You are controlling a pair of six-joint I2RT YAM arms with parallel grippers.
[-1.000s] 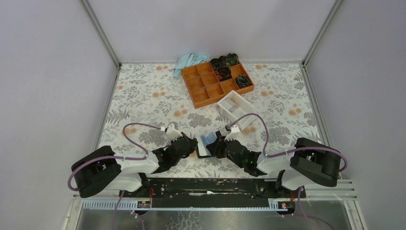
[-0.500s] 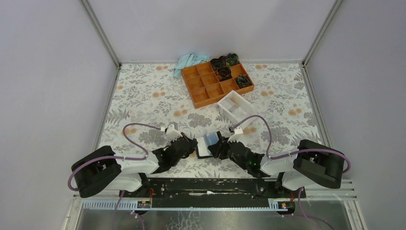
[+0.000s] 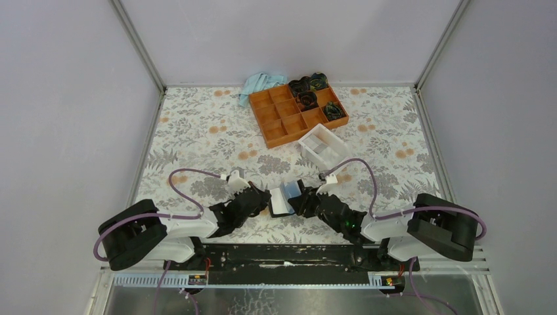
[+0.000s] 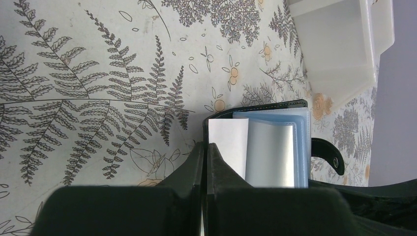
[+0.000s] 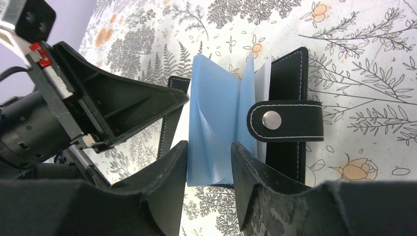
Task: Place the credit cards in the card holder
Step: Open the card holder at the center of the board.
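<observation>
Black card holder [image 5: 287,78] lies open, partly between right jaws.

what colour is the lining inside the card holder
Light blue lining inside the black card holder; shows best in the right wrist view.

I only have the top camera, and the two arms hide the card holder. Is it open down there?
Observer: Yes. In the right wrist view the card holder lies open, with its snap tab unfastened across one black cover.
Operator: What is the left arm doing?
Observer: The left fingers are shut on the edge of the holder's other cover.
Operator: And the right?
Observer: The right fingers straddle the light-blue sleeves. I cannot tell whether they pinch them.
</observation>
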